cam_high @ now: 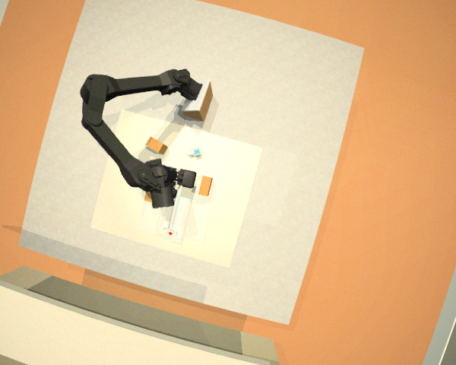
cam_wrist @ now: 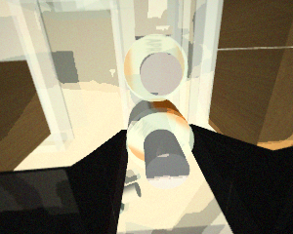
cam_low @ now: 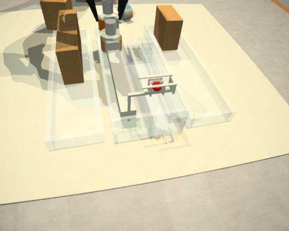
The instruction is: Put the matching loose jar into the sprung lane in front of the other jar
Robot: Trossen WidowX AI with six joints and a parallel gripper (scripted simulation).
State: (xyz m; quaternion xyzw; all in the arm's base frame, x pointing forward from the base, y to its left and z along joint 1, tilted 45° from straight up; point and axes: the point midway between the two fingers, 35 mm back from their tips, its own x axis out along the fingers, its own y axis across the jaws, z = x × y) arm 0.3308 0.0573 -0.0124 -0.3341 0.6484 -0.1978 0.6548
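Observation:
My gripper [cam_low: 109, 19] [cam_wrist: 156, 133] is shut on a jar [cam_low: 103, 23] [cam_wrist: 167, 158] with an orange label and grey lid. It is upright at the front end of the clear sprung lane [cam_low: 133, 137]. A matching jar [cam_low: 111, 39] [cam_wrist: 161, 73] stands in the lane right behind it, against the pusher; the two look touching or nearly so. The pusher's grey strip [cam_low: 119, 74] runs back to a bracket with a red knob [cam_low: 156, 86] [cam_high: 170, 233]. The held jar's base and the low front stop are hidden. A blue-labelled jar [cam_low: 127, 12] [cam_high: 197, 151] lies on its side beyond the lane front.
Clear side trays [cam_low: 76, 146] [cam_low: 209, 122] flank the lane. Brown boxes [cam_low: 73, 67] stand in the left tray, close to the gripper, and another box [cam_low: 168, 32] [cam_high: 206, 185] stands in the right tray. A further box [cam_low: 56, 15] [cam_high: 156, 144] stands beyond the left tray.

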